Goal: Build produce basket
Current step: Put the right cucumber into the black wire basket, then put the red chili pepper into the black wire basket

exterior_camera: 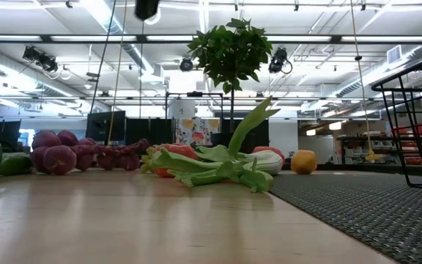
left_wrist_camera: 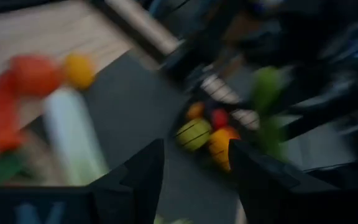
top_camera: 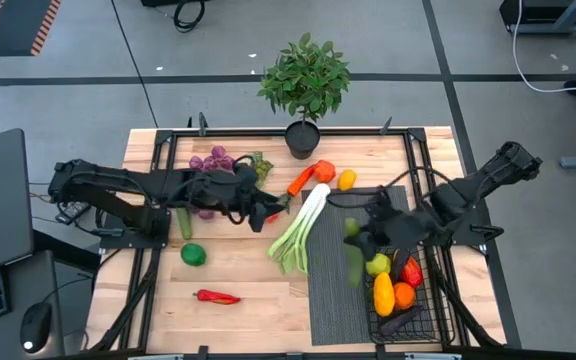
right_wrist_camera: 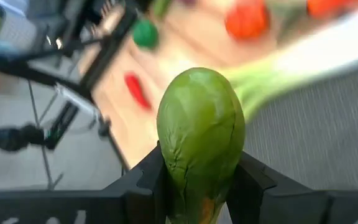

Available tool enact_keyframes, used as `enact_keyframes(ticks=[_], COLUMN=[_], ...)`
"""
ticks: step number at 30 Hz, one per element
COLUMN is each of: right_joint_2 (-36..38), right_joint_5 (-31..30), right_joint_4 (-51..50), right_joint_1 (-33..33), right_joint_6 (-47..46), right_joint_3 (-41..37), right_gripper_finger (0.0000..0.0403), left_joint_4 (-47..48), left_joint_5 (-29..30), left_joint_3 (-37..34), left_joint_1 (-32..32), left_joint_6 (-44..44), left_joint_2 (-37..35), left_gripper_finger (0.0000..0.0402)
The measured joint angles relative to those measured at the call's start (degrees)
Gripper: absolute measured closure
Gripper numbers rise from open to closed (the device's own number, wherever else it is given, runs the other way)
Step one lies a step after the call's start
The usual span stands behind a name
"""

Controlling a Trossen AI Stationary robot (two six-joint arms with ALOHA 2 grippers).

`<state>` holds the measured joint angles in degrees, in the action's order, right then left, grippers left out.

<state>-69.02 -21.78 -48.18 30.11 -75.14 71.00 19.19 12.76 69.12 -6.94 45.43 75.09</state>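
Note:
My right gripper [top_camera: 360,232] is shut on a long green vegetable [right_wrist_camera: 201,118] above the ribbed mat [top_camera: 333,300], just beyond the black wire basket [top_camera: 440,318]. Yellow, orange and red produce [top_camera: 393,290] lies in the basket. My left gripper [top_camera: 271,210] hovers open and holds nothing, beside the leek [top_camera: 303,225], which lies half on the mat. Purple grapes [top_camera: 213,160], a carrot [top_camera: 303,180], a yellow citrus [top_camera: 346,180], a green round fruit [top_camera: 193,255] and a red chili [top_camera: 218,297] lie on the wood. My right gripper pinches the green vegetable between its two fingers, one on each of its sides [right_wrist_camera: 166,171]. The fingers slant down from the table's right side. The vegetable's rounded end [right_wrist_camera: 197,81] sticks out past the fingertips, and it is lifted clear of the mat.
A leafy plant in a black pot [top_camera: 305,85] stands at the table's far edge. A dark green cucumber [top_camera: 185,222] lies under the left arm. The wood at the near left, around the chili, is free.

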Motion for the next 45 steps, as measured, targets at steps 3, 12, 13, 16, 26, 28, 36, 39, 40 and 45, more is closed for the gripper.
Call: enact_keyframes(ticks=[3, 12, 13, 16, 26, 28, 36, 39, 40, 45], right_joint_2=[0.64, -1.37, -1.78, -2.76, -6.47, -6.89, -6.88, -6.9, -6.9, -6.9], right_joint_5=[4.95, 13.91, 13.92, 13.8, 14.37, 14.22, 7.59, 6.55, 6.36, 6.25], right_joint_4=[-6.96, -19.52, -19.73, -19.85, -23.0, -23.07, -21.36, -20.2, -19.74, -19.33], right_joint_1=[4.17, 15.01, 15.68, 16.35, 16.43, 16.43, 15.45, 14.95, 14.84, 14.66], right_joint_6=[-8.18, -24.85, -25.31, -25.43, -27.07, -27.17, -27.87, -27.25, -26.98, -26.65], right_joint_3=[0.0, 0.0, 0.0, 0.0, 0.02, 0.02, 0.02, 0.02, 0.02, 0.02], right_gripper_finger=[0.0281, 0.0254, 0.0248, 0.023, 0.0124, 0.0104, 0.0075, 0.0077, 0.0078, 0.008], left_joint_4=[9.23, 17.19, 18.11, 23.82, 31.94, 31.9, 32.52, 30.99, 29.24, 26.11], left_joint_5=[1.55, -10.59, -13.73, -20.12, -23.87, -24.63, -24.81, -25.92, -27.01, -26.54], left_joint_3=[-0.15, -0.12, -0.12, -0.11, -0.11, -0.06, -1.57, -4.23, -5.16, -8.54], left_joint_1=[-0.02, -2.29, -2.91, -5.12, -15.73, -18.66, -29.25, -31.16, -31.55, -32.52], left_joint_6=[3.63, 1.6, -0.12, -3.59, -7.05, -6.51, -5.21, -3.91, -3.59, -1.54], left_joint_2=[0.2, 4.84, 5.24, 6.05, 6.74, 7.27, 11.57, 14.5, 15.32, 18.6], left_gripper_finger=[0.0215, 0.0225, 0.0224, 0.0224, 0.0217, 0.0214, 0.0214, 0.0214, 0.0215, 0.0223])
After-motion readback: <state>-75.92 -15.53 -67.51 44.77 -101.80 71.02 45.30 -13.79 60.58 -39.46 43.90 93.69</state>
